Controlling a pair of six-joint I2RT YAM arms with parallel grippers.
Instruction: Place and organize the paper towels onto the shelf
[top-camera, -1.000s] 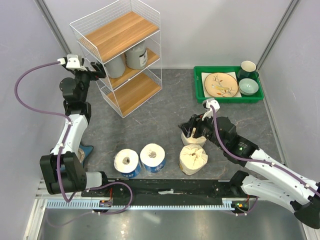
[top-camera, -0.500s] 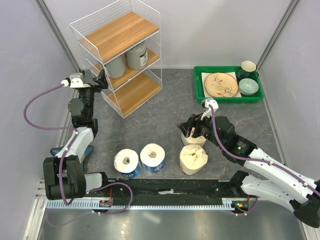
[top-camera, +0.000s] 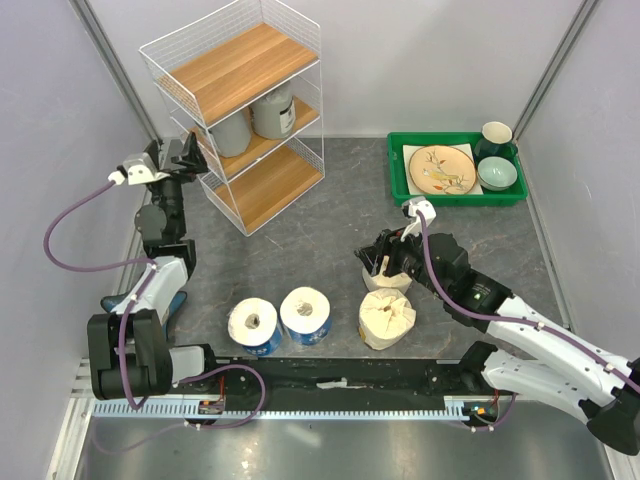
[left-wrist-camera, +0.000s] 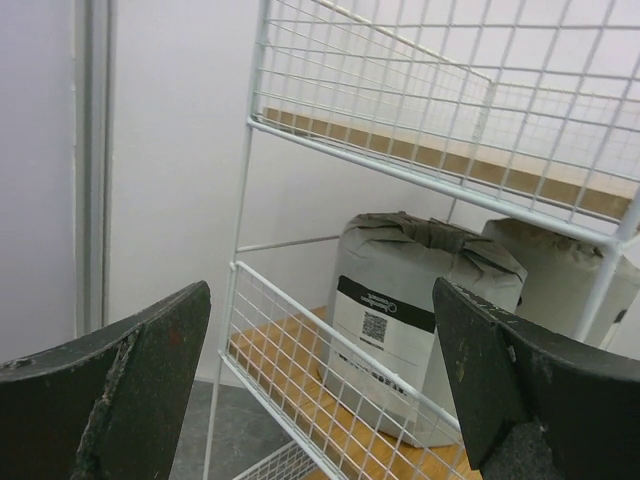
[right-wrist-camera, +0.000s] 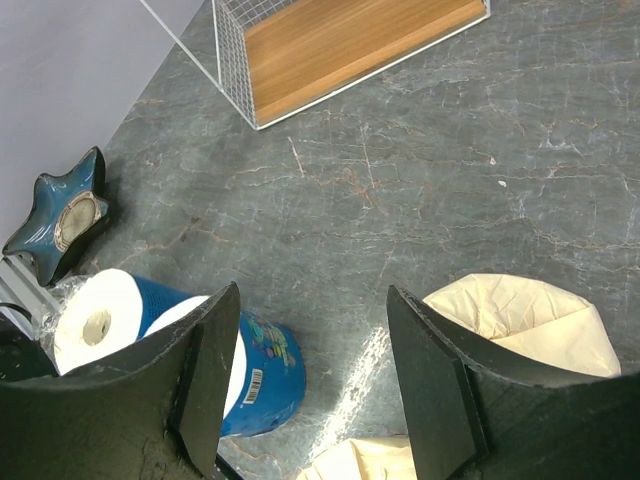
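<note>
The shelf (top-camera: 243, 110) stands at the back left, with two grey paper towels (top-camera: 232, 130) (top-camera: 271, 110) on its middle tier. My left gripper (top-camera: 188, 158) hangs open just left of the shelf; in its wrist view the grey rolls (left-wrist-camera: 400, 320) (left-wrist-camera: 560, 280) sit behind the wire. Two blue rolls (top-camera: 253, 325) (top-camera: 306, 315) and two cream rolls (top-camera: 386, 320) (top-camera: 388, 281) stand on the table near the front. My right gripper (top-camera: 383, 262) hovers open over the farther cream roll (right-wrist-camera: 520, 320), with bare table between its fingers (right-wrist-camera: 215, 380).
A green tray (top-camera: 400, 180) at the back right holds a plate (top-camera: 441, 168), a bowl (top-camera: 497, 173) and a dark cup (top-camera: 496, 135). A blue star-shaped dish (right-wrist-camera: 62, 215) lies by the left arm. Grey walls close in both sides.
The left arm has swung its gripper slightly toward the front and to the left, a little away from the shelf. The right arm has barely moved.
</note>
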